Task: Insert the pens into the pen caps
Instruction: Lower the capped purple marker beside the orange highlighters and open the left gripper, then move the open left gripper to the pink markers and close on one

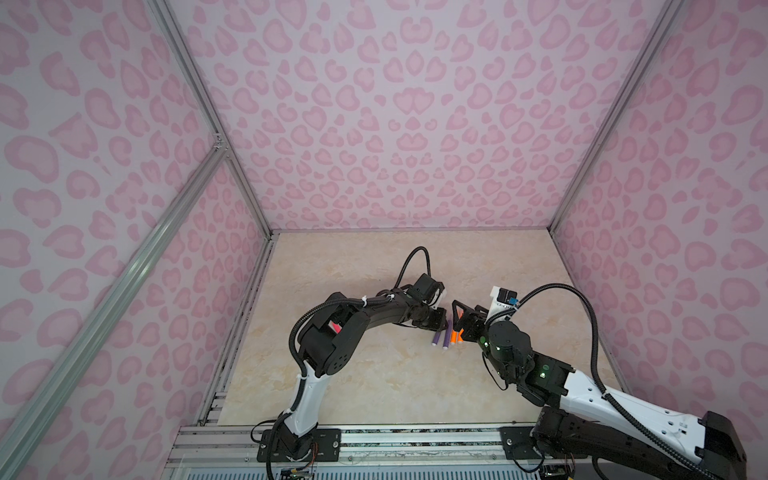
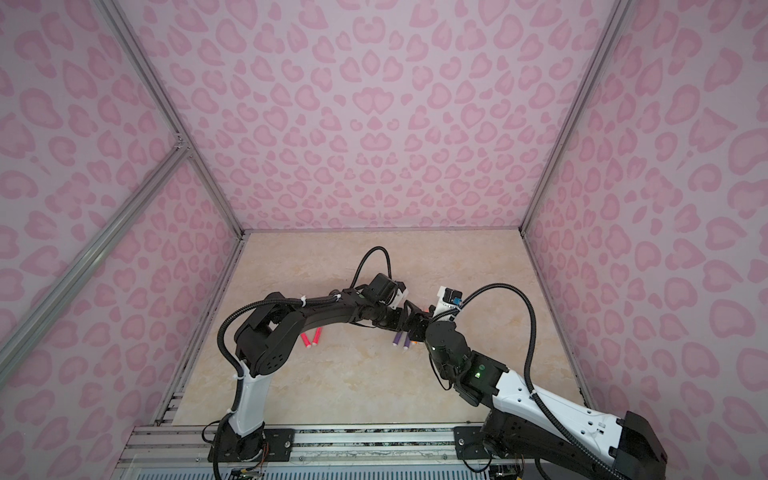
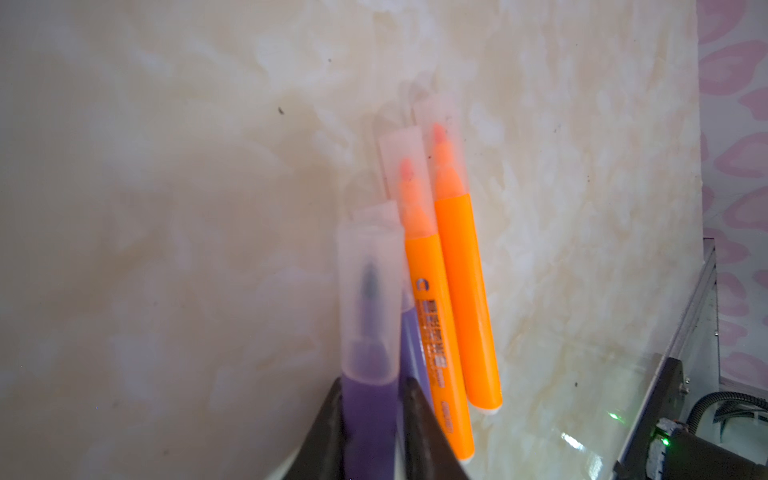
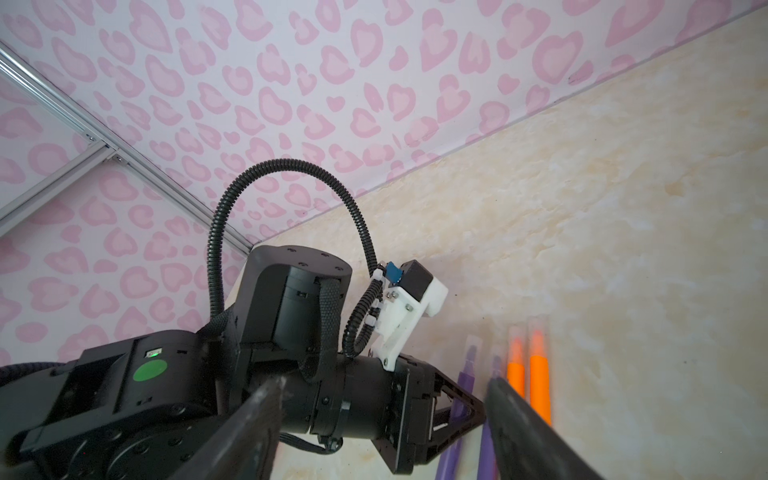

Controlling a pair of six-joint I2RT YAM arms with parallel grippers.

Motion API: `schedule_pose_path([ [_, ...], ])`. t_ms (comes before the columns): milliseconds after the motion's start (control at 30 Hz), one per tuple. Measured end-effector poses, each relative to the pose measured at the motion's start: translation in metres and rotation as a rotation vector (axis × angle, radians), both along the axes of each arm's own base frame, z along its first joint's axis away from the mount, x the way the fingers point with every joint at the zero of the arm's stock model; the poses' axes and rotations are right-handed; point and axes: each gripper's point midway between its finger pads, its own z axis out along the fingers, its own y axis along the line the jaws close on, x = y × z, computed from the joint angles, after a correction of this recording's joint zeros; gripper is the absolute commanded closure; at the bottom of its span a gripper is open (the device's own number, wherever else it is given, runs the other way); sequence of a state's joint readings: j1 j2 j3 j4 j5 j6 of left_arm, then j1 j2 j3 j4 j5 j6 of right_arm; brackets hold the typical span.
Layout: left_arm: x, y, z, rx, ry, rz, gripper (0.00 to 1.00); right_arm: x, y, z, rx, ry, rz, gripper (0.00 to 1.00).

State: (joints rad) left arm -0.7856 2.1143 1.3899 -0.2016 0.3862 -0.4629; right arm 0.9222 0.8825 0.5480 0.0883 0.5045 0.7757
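4 slim round plastic pens sit side by side mid-table on the glossy beige marbled surface (image 3: pixel 166 208): 2 orange pens (image 3: pixel 465 291), 2 purple pens (image 3: pixel 411 340), each w/ its pointed tip inside a frosted clear tube cap (image 3: pixel 370 299). 2 pink-red pens (image 2: pixel 306 340) lie apart, nr the left arm (image 2: pixel 266 345) elbow; caps there too small to tell. left gripper (image 3: pixel 372 382): dark wedge fingers flank one purple barrel closely, can't tell if pinching. right gripper (image 4: pixel 384 382): fingers spread wide, holding nothing.

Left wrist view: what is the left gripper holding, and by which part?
The capped purple pen, by its barrel just behind the clear cap.
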Motion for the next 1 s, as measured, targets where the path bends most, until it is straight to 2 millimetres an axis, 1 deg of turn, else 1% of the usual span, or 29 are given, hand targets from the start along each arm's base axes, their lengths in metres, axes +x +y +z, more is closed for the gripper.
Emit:
schedule_pose_path([
  [67,0.0,-0.001,0.001,-0.01,-0.003,-0.003,0.65,-0.001,-0.001,0.001,0.004,-0.003,0.0,0.22],
  [133,0.0,-0.002,0.002,-0.018,-0.005,-0.006,0.59,-0.001,-0.002,0.001,0.006,-0.005,-0.001,0.22],
  [300,-0.001,-0.002,0.005,-0.03,-0.022,-0.011,0.55,-0.001,-0.002,0.001,0.005,-0.005,-0.001,0.22],
  [400,-0.006,0.009,0.006,-0.01,-0.035,-0.003,0.54,-0.001,-0.002,0.001,0.005,-0.005,-0.001,0.22],
  [467,-0.009,0.02,0.01,0.012,-0.059,0.011,0.53,-0.001,-0.001,-0.001,0.0,-0.002,-0.001,0.22],
  [533,-0.011,0.031,0.021,0.023,-0.097,0.032,0.53,-0.001,-0.001,-0.001,-0.001,-0.001,-0.002,0.22],
  [633,-0.008,0.049,0.053,0.011,-0.216,0.082,0.53,0.0,-0.001,-0.002,-0.007,-0.001,0.0,0.22],
  [667,-0.007,0.056,0.066,0.001,-0.269,0.106,0.53,0.0,-0.001,-0.002,-0.011,0.0,0.001,0.22],
  [733,-0.008,0.076,0.084,-0.002,-0.358,0.168,0.52,0.0,0.0,-0.003,-0.014,0.002,0.001,0.22],
  [800,-0.009,0.104,0.1,0.015,-0.439,0.272,0.49,0.001,0.001,-0.003,-0.017,0.002,0.002,0.22],
  [867,-0.004,0.136,0.116,0.049,-0.513,0.409,0.48,0.001,0.002,-0.003,-0.019,0.003,0.003,0.22],
  [967,0.005,0.186,0.138,0.118,-0.596,0.629,0.5,0.002,0.003,-0.003,-0.021,0.004,0.003,0.22],
  [1000,0.006,0.2,0.142,0.14,-0.61,0.688,0.5,0.002,0.003,-0.004,-0.022,0.005,0.003,0.22],
])
